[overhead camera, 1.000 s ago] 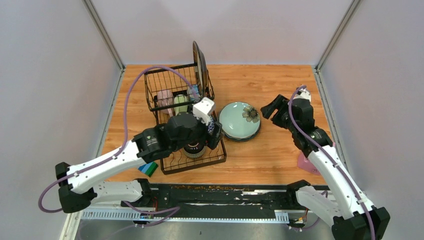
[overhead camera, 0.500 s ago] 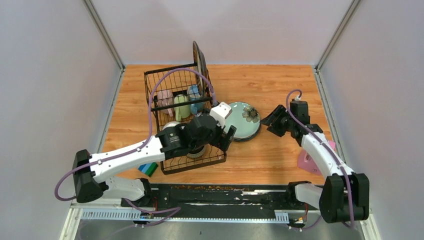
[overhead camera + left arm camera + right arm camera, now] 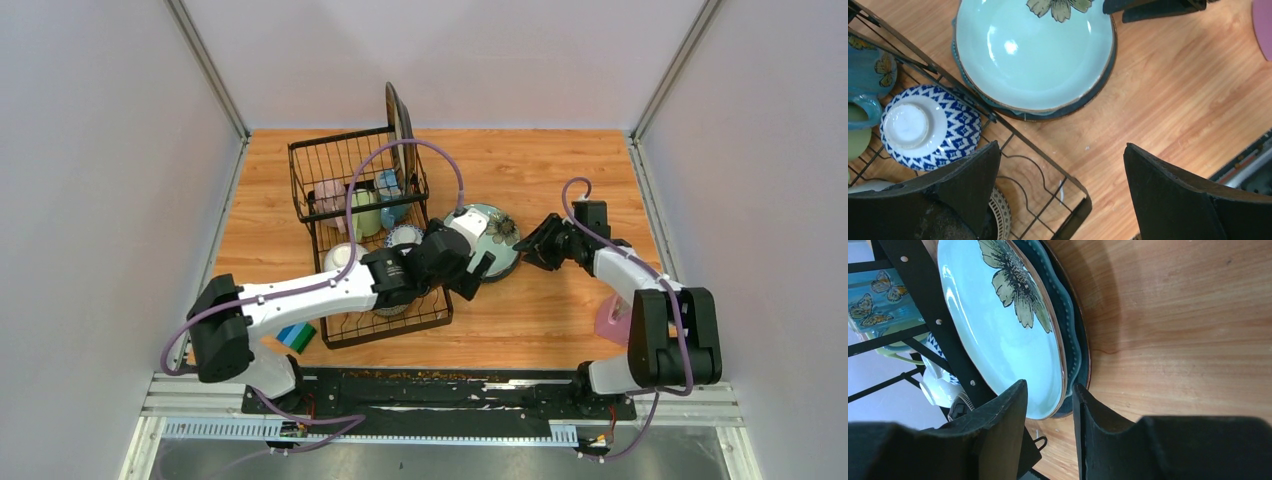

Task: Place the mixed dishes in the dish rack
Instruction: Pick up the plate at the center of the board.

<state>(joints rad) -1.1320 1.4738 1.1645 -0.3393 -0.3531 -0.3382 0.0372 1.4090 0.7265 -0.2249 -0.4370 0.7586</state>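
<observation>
A pale green flower plate (image 3: 482, 233) lies stacked on a teal plate (image 3: 1083, 97) on the table, right of the black wire dish rack (image 3: 322, 160). The rack holds a pink mug (image 3: 328, 195), a green mug (image 3: 362, 208), a blue butterfly mug (image 3: 388, 185), a blue patterned bowl (image 3: 930, 127), a white bowl (image 3: 340, 257) and an upright black-rimmed plate (image 3: 398, 120). My left gripper (image 3: 1062, 146) hangs wide open over the rack's near right corner, holding nothing. My right gripper (image 3: 1049, 385) sits low at the plates' right rim, jaws narrowed with a gap, the rim just ahead of the tips.
A striped sponge (image 3: 296, 337) lies left of the rack's near end. A pink container (image 3: 610, 322) sits at the table's right edge behind my right arm. Grey walls enclose the table on three sides. Bare wood shows at the back right.
My left arm swung right, from over the rack's tray to beside the stacked plates. My right gripper dropped and reached left to the plates' rim, its jaws narrowing.
</observation>
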